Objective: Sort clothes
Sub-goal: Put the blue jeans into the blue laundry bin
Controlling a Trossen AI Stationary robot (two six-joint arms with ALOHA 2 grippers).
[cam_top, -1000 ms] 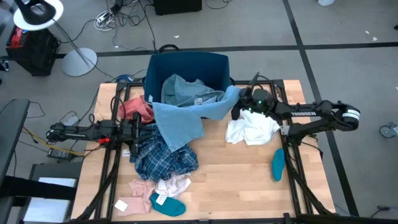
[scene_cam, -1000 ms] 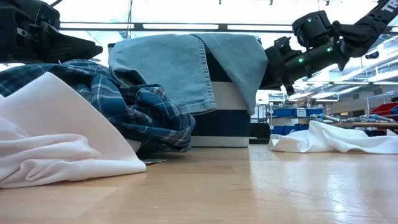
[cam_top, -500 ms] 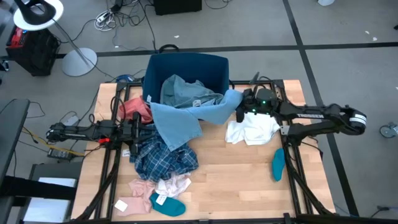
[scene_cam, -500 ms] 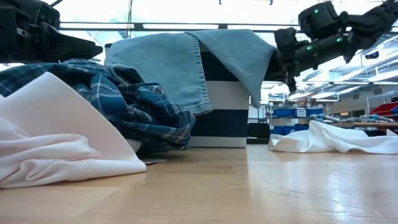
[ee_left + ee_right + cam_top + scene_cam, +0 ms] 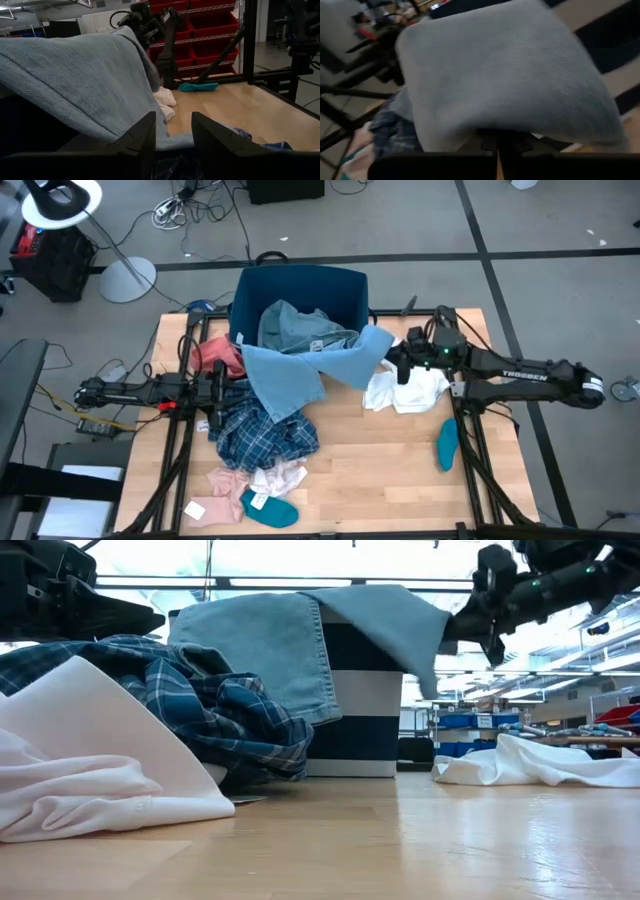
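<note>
The right gripper (image 5: 393,363) is clamped shut on a corner of the denim shirt (image 5: 290,370). The pinched corner is held in the air just beside the bin (image 5: 300,285), off its right front corner, above the white piece (image 5: 405,390). From the grip, the shirt is stretched back across the bin's front rim; part of it lies inside the bin, and a broad panel hangs down the bin's front wall over the plaid shirt. In the right wrist view, the cloth (image 5: 505,75) is seen bunched directly over the closed fingers (image 5: 497,142).

The left gripper (image 5: 215,390) is held with its fingers (image 5: 145,135) spread and nothing between them. It is positioned in front of the bin's left front corner, beside the coral piece (image 5: 222,356) and at the edge of the plaid shirt (image 5: 262,432). The denim shirt (image 5: 75,85) lies ahead of it, untouched.

The plaid shirt is heaped on the table in front of the bin, under the hanging denim panel. Farther from the bin, pink pieces (image 5: 250,478) and a teal sock (image 5: 268,508) are found together. A second teal sock (image 5: 447,442) lies beyond the white piece.
</note>
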